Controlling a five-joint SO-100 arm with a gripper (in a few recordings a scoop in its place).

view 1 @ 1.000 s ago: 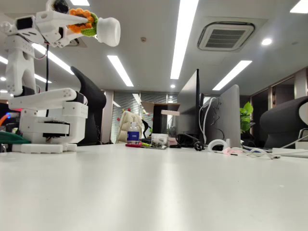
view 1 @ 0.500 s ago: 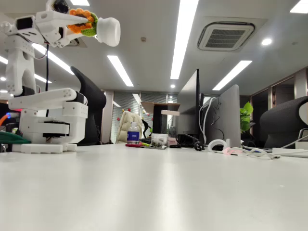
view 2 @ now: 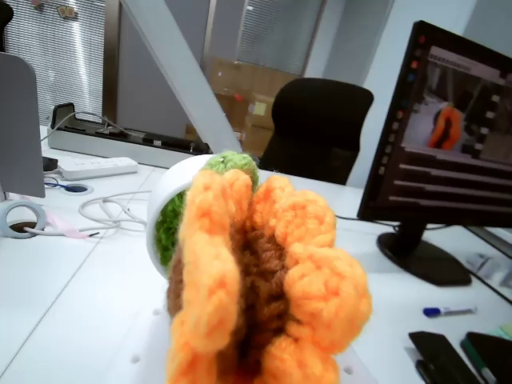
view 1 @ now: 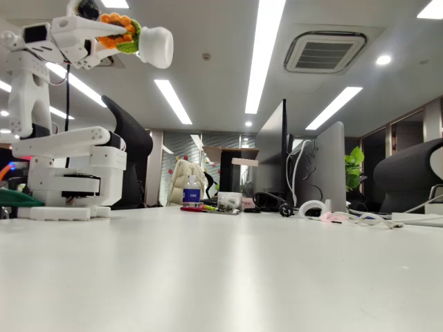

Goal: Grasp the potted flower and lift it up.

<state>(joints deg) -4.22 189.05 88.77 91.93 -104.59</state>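
While the arm (view 1: pixel 66 162) stands on the far left of the white table (view 1: pixel 228 277) in the fixed view, its claw (view 1: pixel 118 34) is raised high toward the ceiling and closed on the potted flower (view 1: pixel 142 40), gripping it around the orange petals and green leaves. The flower lies on its side in that grip, with the round white pot sticking out past the fingertips to the right, well above the tabletop and touching nothing else. Below and to the right of it the table runs broad and bare across the whole foreground; a small bottle (view 1: pixel 192 191) and some clutter sit far back near the middle, and monitors (view 1: pixel 325 169) seen from behind, cables and a green leafy plant (view 1: pixel 354 166) stand well off at the right edge. From the wrist view the potted flower (view 2: pixel 256 280) sits right up against the lens, orange petals and brown centre in front, the pot's white rim behind them; beyond it are a power strip (view 2: pixel 100 166) and cables on the left, a black chair (view 2: pixel 316 128) behind the table, and a dark monitor (view 2: pixel 436 152) on its stand to the right, with a pen (view 2: pixel 448 311) near it.
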